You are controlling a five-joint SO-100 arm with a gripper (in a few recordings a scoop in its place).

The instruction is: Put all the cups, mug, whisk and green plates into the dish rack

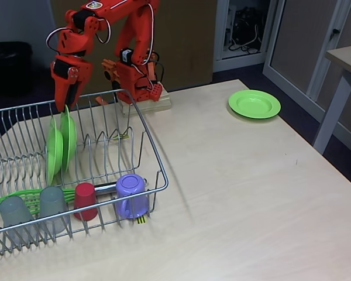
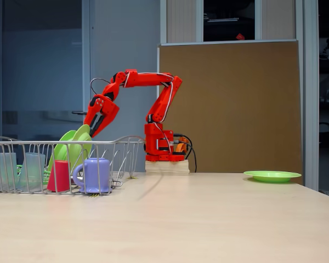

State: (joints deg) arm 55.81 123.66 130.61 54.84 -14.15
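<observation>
My hand (image 1: pixel 66 105) pinches the top rim of an upright green plate (image 1: pixel 68 140) in the dish rack (image 1: pixel 154 157) below me

a pale wooden table (image 1: pixel 234 187), a brown board (image 2: pixel 236 104) behind it.

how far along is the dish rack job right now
Mostly done. Inside the dish rack sit two grey tumblers, the red cup, the purple mug and the whisk. Two green plates stand between the prongs, with the hand at the top of one. One green plate is left on the table.
</observation>
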